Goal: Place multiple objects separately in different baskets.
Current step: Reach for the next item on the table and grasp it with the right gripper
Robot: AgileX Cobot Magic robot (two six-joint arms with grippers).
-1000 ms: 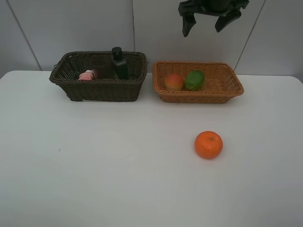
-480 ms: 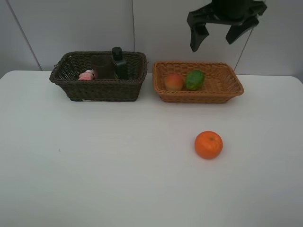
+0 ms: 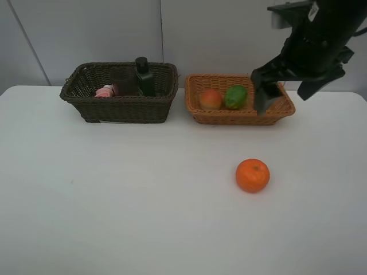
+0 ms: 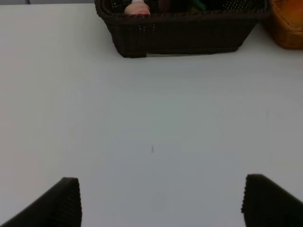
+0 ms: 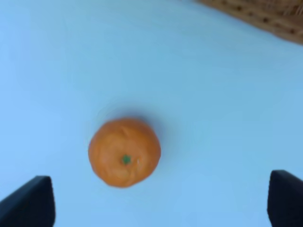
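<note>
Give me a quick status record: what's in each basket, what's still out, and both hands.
dark basket: pink bottle, black bottle
tan basket: peach-like fruit, green fruit
on table: orange
right hand: open, empty, above the table beyond the orange
left hand: open, empty, over bare table

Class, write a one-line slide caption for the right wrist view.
Open right gripper above an orange resting on the white table, tan basket corner at the frame's edge.

Two baskets [image 3: 120, 109], three fruits [image 3: 252, 175], two bottles [image 3: 143, 74].
</note>
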